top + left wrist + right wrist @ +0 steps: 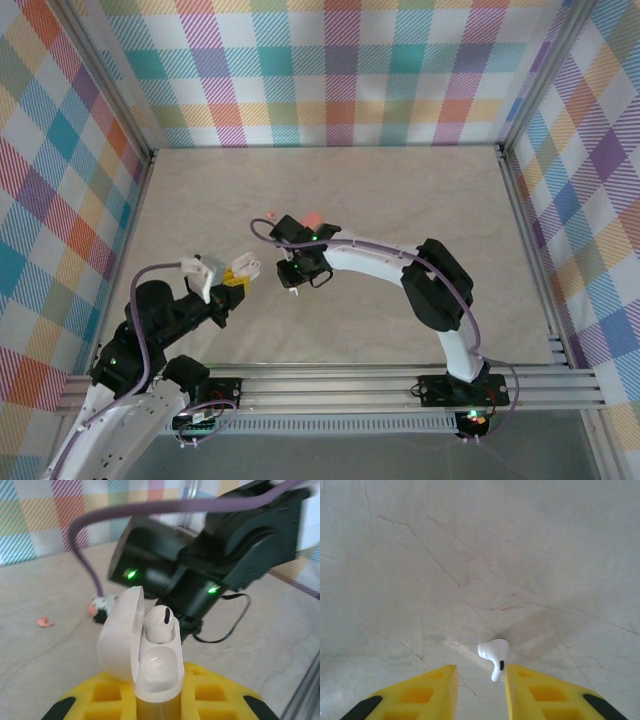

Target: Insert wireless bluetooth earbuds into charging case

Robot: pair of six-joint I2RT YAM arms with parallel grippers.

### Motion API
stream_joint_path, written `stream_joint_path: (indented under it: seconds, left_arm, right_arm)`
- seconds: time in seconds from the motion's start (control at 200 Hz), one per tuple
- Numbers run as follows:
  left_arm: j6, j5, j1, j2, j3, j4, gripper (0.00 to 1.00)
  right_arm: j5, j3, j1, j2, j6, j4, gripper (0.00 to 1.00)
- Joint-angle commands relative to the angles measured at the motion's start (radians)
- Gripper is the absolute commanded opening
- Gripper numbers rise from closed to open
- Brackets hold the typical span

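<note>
My left gripper (157, 702) is shut on the white charging case (156, 667), holding it upright with its lid (119, 640) swung open to the left. One white earbud (161, 624) sits in the far slot; the near slot is hollow. From above, the case (245, 265) is just left of my right gripper (292, 280), which points down at the table. Between its open yellow fingers (427, 690) a second white earbud (494, 655) lies on the table, its stem close to the right finger. The right gripper (480, 676) holds nothing.
A salmon-pink scrap (45, 622) lies on the table further back, the same speck (268, 214) from above. A larger pink piece (312, 218) peeks out behind the right wrist. The right arm's black body (200, 565) looms close behind the case. Checked walls surround the table.
</note>
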Motion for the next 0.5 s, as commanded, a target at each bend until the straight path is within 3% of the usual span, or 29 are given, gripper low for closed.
stream_joint_path:
  seconds: [0.0, 0.17, 0.495]
  left_arm:
    - [0.077, 0.146, 0.009, -0.063, -0.025, 0.023, 0.00]
    - [0.157, 0.281, 0.009, -0.086, -0.022, 0.029, 0.00]
    - [0.207, 0.276, 0.009, -0.043, 0.006, 0.017, 0.00]
  right_arm:
    - [-0.016, 0.018, -0.001, 0.023, -0.006, -0.032, 0.30]
    - [-0.025, 0.007, 0.005, 0.014, -0.022, -0.028, 0.31]
    - [0.025, 0.002, 0.013, 0.045, -0.046, -0.055, 0.33]
